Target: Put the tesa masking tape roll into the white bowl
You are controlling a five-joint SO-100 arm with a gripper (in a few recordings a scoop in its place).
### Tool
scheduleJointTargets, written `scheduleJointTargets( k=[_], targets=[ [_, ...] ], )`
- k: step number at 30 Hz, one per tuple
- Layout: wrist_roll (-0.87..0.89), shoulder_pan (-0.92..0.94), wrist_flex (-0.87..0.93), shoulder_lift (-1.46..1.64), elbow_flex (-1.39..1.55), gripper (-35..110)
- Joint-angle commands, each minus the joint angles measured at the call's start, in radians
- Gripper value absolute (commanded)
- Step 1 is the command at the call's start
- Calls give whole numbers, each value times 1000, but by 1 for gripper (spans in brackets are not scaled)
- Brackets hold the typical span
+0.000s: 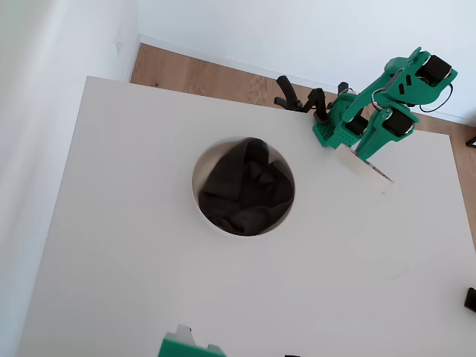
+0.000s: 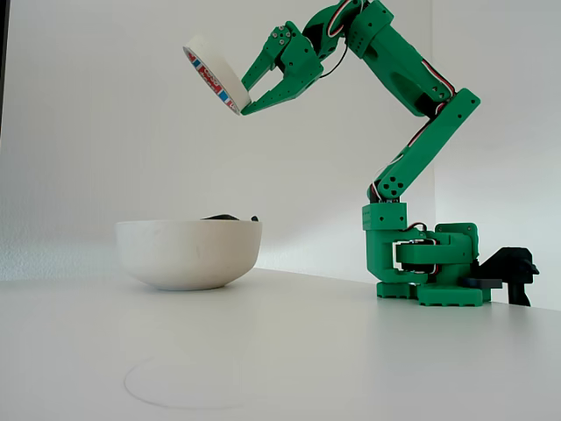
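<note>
Tesa masking tape roll (image 2: pixel 213 73): hung tilted, high above the table to the right of the white bowl (image 2: pixel 188 253), pinched at its rim by the closed tool (image 2: pixel 246 103). Judged light, stiff, fairly smooth; best held across the ring wall.

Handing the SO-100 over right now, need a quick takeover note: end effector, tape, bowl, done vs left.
End effector: shut on the tesa masking tape roll, arm raised high.
Tape roll: held tilted in the air, well above the table; in the overhead view it sits to the right of the bowl, not over it.
White bowl: on the table, dark grey cloth inside, no tape in it.
Done: pick and lift.
Left: carry the roll over the bowl, lower, release.
</note>
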Motion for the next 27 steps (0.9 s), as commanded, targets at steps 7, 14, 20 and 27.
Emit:
scheduleJointTargets(
  k=[7,14,20,27],
  targets=[
    [-26,370,-298,-411,-60,-8],
    [-32,396,-448,-742,-60,-8],
    [-34,410,-515,-873,-58,-8],
    [51,426,-528,-902,-58,5]
  ],
)
